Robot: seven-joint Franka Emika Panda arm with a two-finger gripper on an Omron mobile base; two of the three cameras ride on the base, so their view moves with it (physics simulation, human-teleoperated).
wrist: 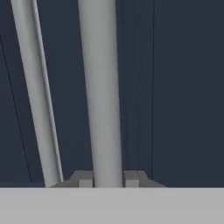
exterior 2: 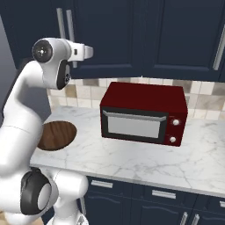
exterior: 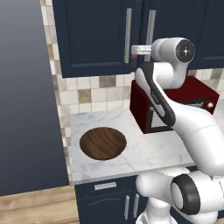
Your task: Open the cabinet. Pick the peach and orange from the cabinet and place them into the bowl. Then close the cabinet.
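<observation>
Navy cabinetry filled the upper part of both base views, above a white marble counter [exterior: 144,151] and a beige tiled backsplash [exterior: 94,94]. At the bottom centre of the hand view the gripper [wrist: 108,179] was pinched around a vertical silver bar handle [wrist: 101,92], one grey fingertip pressed to each side of it, with the second handle [wrist: 36,96] slanting up the left of that frame. In the left base view the hand reached toward the pair of handles at top centre, though the wrist's white housing covered the fingers and which bar they held could not be made out there. The cabinet [exterior: 94,37] had both panelled doors closed, so the peach and orange, if inside, were hidden. The arm rose from the lower right of the left base view, elbow bent, forearm lifted and wrist turned level toward the doors. The bowl [exterior: 103,143] sat empty on the counter at centre left of that view; in the right base view the arm cut off its left edge. A dark red microwave [exterior 2: 143,113] stood at the centre of the right base view, partly hidden by the forearm in the left one. No writing was legible anywhere.
</observation>
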